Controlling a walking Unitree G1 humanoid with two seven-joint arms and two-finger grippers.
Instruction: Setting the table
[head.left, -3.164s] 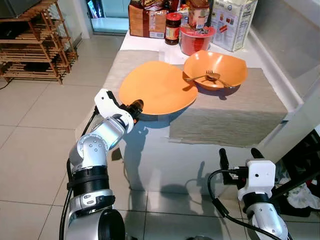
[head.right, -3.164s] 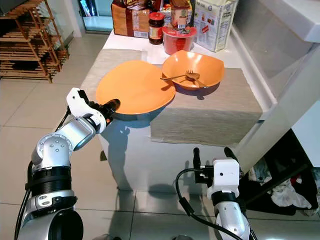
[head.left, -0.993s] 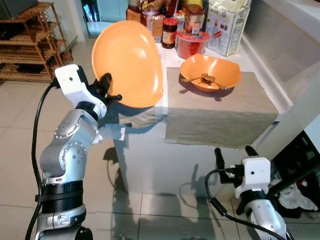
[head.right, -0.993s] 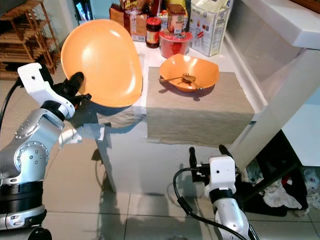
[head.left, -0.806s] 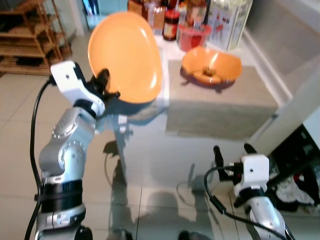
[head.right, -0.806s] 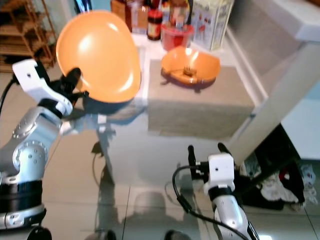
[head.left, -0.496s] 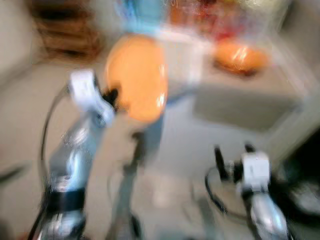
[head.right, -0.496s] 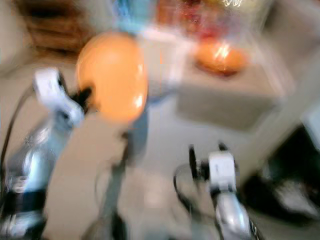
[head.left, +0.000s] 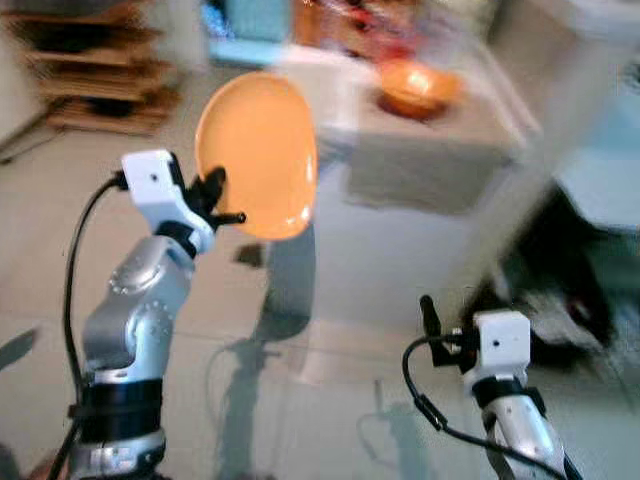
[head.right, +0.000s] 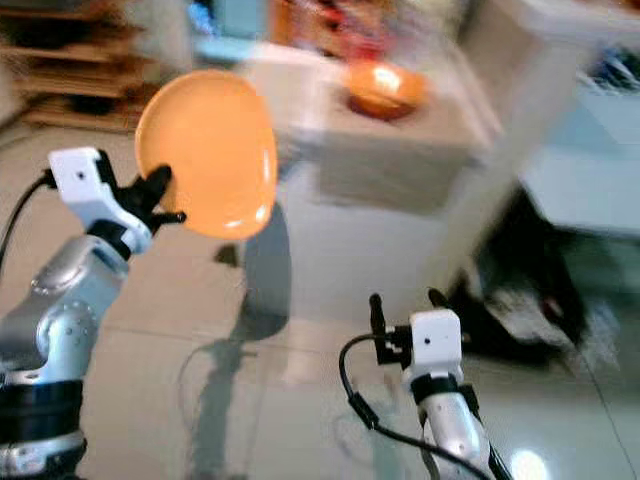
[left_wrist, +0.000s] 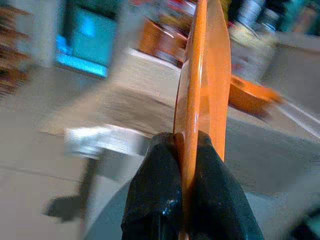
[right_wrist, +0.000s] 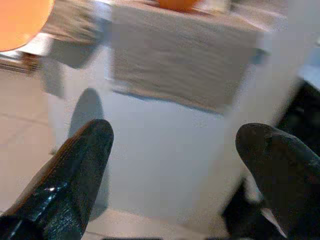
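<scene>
- We see the left claw raised in front of the robot, clamped on the rim of the orange plate.
- Left wrist view: both fingers pinch the plate edge-on, one on each face, no gap.
- The plate stands nearly upright in the air, face toward the camera, off the table and near its left corner.
- The head views are blurred.
- An orange bowl sits on a grey placemat on the table, well apart from the plate. We can't make out what is in it.
- Jars and boxes stand at the far end of the table, too blurred for us to name.
- The right claw hangs low in front of the table's side, above the tiled floor.
- Right wrist view: its two fingers are spread wide with nothing between them; table side and placemat ahead.
- A wooden rack stands on the floor to the far left.
- Dark clutter lies to the right of the table; we can't tell what it is.
</scene>
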